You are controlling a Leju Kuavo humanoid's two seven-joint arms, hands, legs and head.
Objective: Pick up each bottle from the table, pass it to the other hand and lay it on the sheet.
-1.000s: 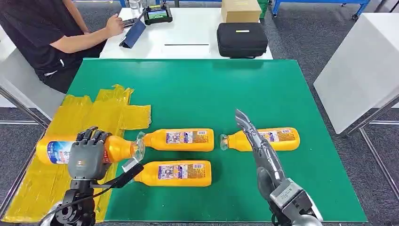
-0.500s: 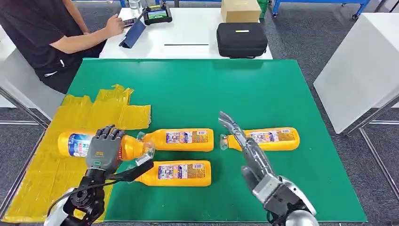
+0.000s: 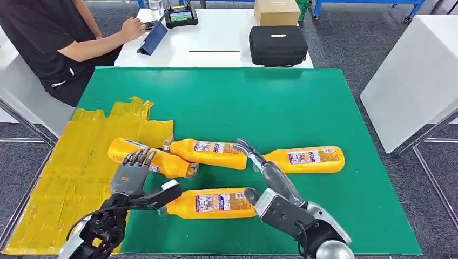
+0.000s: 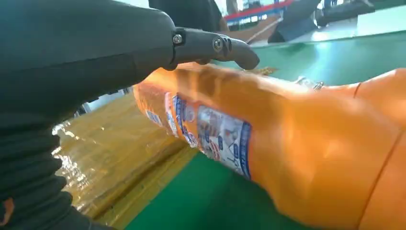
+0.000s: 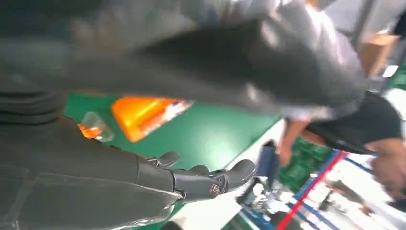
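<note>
Several orange bottles lie on the green mat [image 3: 243,102]. My left hand [image 3: 132,175] [image 4: 95,52] has its fingers draped over one bottle [image 3: 154,157] [image 4: 230,134], whose base lies over the yellow sheet [image 3: 65,172] and whose cap points at the middle bottle [image 3: 213,153]. Another bottle [image 3: 213,202] lies nearer me, and one more [image 3: 308,159] lies to the right. My right hand [image 3: 270,181] [image 5: 191,184] is open, its fingers stretched out flat between the middle and right bottles, holding nothing. The right wrist view catches an orange bottle [image 5: 143,112].
A person [image 3: 54,38] sits at the far left corner by a white table with a tablet [image 3: 181,16], a black case [image 3: 278,46] and a cardboard box [image 3: 275,11]. A white table [image 3: 416,75] stands off to the right. The sheet [image 4: 119,163] is crinkled.
My left hand has carried its bottle rightward, off the sheet's middle to its edge, and the middle bottle has tilted. My right hand has swung left and lower between the bottles.
</note>
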